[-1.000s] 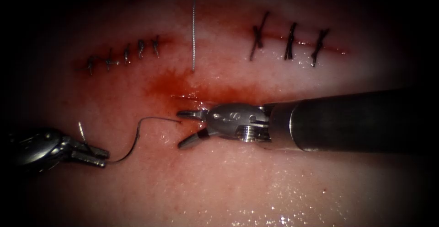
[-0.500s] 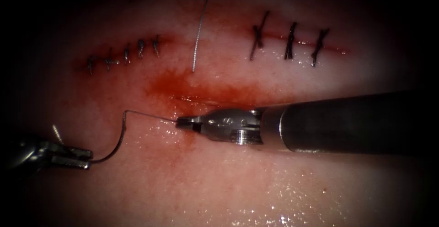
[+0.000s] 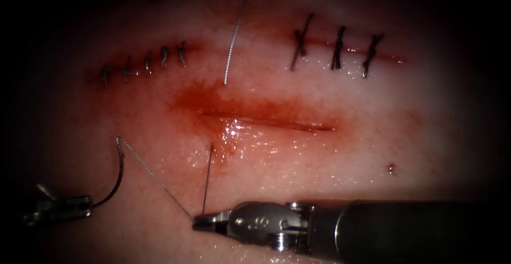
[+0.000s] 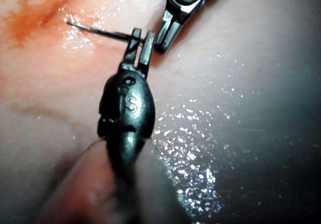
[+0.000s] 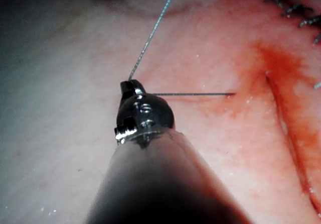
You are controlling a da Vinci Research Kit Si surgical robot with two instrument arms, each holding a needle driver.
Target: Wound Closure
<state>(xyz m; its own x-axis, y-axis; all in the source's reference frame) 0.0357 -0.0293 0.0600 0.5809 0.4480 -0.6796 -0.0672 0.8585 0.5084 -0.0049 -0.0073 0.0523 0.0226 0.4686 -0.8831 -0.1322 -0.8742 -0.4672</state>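
Left tool [image 3: 80, 204]: mine, at the near left, jaws pressed together on the needle [image 3: 116, 173] toward its pointed end; the curve rises free above the tissue [image 3: 330, 163], none of it buried.
Right tool [image 3: 205, 222]: mine, at the near edge, jaws pinching the thread [image 3: 159, 181] (the grip sits right at the tips).
Thread: one leg runs up-left from the right tool to the needle's far end; another runs from the jaws up into the tissue just near of the cut [image 3: 266, 121].
Cut: open, mid-scene, ringed by red fluid [image 3: 213, 101]; finished stitches [image 3: 335, 48] lie far left and far right; a loose thread end [image 3: 234, 35] lies across the far side.
Risk, tearing: in my judgement both legs look taut, and more tension could cut the thread through the soft edge.
Risk, slipping: a tip-only pinch could let the thread slide out.
Change: a second ago the right tool was spread just near of the cut; it closed there and has since drawn back nearward with thread. The left tool has drifted left and nearer.
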